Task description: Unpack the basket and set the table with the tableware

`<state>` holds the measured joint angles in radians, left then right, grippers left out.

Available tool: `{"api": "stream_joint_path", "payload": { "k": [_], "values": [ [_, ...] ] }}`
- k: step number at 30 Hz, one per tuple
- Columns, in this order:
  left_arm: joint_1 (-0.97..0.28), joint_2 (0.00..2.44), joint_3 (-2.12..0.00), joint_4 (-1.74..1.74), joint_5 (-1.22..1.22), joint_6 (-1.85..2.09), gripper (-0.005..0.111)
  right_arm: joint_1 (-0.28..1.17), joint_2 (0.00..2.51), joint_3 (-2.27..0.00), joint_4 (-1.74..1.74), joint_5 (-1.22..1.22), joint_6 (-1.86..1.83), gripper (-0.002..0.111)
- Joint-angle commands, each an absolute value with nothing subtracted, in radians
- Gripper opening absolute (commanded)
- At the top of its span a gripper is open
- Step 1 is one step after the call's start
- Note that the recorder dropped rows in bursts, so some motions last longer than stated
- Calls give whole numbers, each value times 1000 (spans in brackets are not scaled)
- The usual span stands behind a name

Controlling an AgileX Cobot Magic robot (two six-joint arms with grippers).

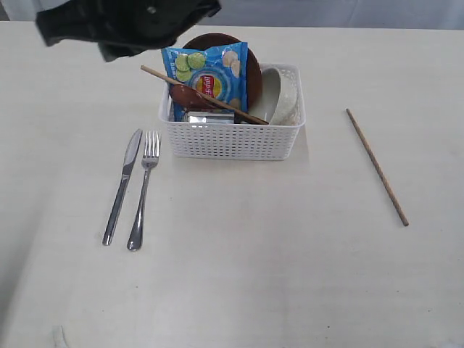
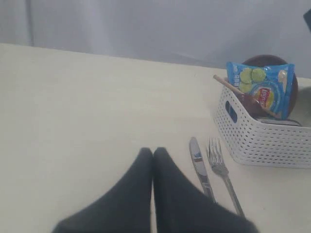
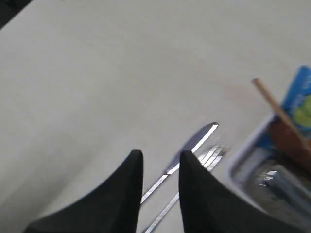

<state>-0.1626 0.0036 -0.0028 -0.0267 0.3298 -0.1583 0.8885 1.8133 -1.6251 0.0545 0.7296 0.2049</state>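
One knife [image 3: 194, 143] near right hand [image 3: 162, 154]

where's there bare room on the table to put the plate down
Widest bare patch: table bordered by the basket, the fork and the loose chopstick. A narrower strip runs between basket and chopstick. Crowded: inside the basket, and around knife and fork.

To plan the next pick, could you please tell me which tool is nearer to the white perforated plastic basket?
Right. The right tool hovers off the left end of the basket, over the steel knife and fork; the left tool sits farther left, beyond them.
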Motion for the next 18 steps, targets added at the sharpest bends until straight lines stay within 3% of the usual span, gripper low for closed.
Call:
{"api": "stream_joint_path", "payload": {
  "k": [1, 8, 18],
  "values": [
    [-162, 0, 0, -30, 319, -158, 0, 776, 1813, -1628, 0, 840, 85, 26],
    [-162, 0, 0, -30, 319, -158, 0, 679, 1882, -1628, 48, 888, -208, 26],
    [-162, 0, 0, -30, 319, -158, 0, 665, 1998, -1638, 159, 854, -425, 26]
  ]
}}
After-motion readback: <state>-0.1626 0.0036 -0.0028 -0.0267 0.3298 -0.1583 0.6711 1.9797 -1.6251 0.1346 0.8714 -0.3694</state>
